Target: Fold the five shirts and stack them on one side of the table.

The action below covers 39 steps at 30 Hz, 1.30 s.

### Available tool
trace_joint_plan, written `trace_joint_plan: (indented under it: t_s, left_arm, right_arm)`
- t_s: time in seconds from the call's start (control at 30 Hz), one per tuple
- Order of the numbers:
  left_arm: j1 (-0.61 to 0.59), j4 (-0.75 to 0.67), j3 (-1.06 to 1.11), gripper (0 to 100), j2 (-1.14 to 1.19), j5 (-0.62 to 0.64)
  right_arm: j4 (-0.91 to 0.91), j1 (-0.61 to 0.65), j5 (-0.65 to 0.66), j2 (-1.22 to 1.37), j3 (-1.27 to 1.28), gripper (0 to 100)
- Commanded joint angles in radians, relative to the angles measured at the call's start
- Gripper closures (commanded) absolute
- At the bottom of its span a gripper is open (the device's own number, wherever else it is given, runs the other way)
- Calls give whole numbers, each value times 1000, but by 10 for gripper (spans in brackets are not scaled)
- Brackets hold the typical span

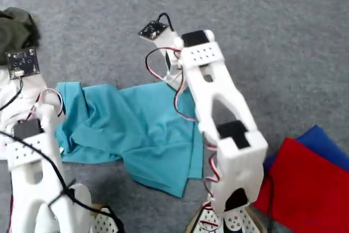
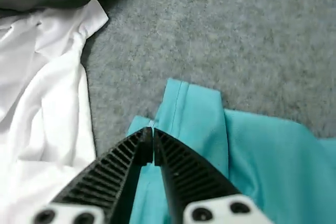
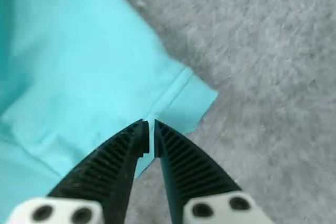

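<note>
**Teal knit lying loose under both grippers, set up for a fold**

Your left gripper (image 2: 152, 141) has its ribbed black jaws closed to a hairline above a stitched edge of the teal shirt (image 1: 136, 129), at the shirt's left side in the high view. It looks like a pinch on air rather than on fabric. Your right gripper (image 3: 149, 129) is closed the same way above a hemmed corner at the shirt's upper edge, near centre frame. Two holds on one garment would make sense for carrying an edge over into a fold.

The shirt is thin, soft knit, rumpled and partly doubled on itself mid-table, so expect it to sag and slide.

At lower right, a red shirt (image 1: 300, 184) lies flat and square-edged over a blue shirt (image 1: 322, 140); that is probably your stack. At the left edge a crumpled white shirt (image 2: 42, 103) waits. In the upper left, a dark green shirt (image 1: 16, 28) sits bunched on the grey, felt-like table (image 1: 272, 36).
</note>
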State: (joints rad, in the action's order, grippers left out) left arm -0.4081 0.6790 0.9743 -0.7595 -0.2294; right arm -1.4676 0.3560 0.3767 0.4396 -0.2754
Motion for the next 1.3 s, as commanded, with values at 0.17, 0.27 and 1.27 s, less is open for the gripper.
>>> trace_joint_plan:
  t_s: [0.17,0.27,1.27]
  left_arm:
    - [14,-114,-279,980,483,141]
    - [15,-54,-425,980,650,152]
    - [-43,163,-752,981,857,140]
  right_arm:
    - [-15,-47,-44,186,-228,964]
    - [-14,-48,-63,245,-268,965]
    - [-321,-117,21,750,-1171,991]
